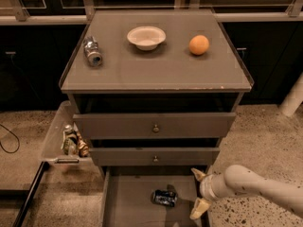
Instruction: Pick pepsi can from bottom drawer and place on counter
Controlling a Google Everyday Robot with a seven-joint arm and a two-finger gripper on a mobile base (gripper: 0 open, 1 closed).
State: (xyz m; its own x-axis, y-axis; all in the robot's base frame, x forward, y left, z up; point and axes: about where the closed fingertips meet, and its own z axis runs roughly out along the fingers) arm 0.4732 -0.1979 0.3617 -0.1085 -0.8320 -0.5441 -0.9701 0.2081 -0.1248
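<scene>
One small dark blue pepsi can (164,198) with pale silvery markings is lying on its side on the flat floor of the bottom drawer (128,202), a wide grey-brown tray with low side walls that is standing pulled out at the foot of the cabinet. The can's long axis is running roughly left to right across the drawer, with its right end pointing toward the gripper and its left end toward the left wall. Which end is the top I cannot tell. It is resting right of the drawer's middle, touching neither wall.

Just to its right, the pale two-finger gripper (198,191) is hovering by the drawer's right edge. Its tan fingers (199,208) are spread wide apart, grasping nothing and clear of the can. The cream-coloured arm (255,186) is reaching in from the lower right.

Above, two shallower grey-brown knobbed drawers (154,126) are standing partly open. On the flat grey-brown counter (156,72), a silver-grey can (93,51) is lying at the left, a shallow white bowl (147,37) is sitting at the middle back, and a round orange (199,45) is sitting at the right. A pale side tray (54,141) holding small items is sitting left of the cabinet.
</scene>
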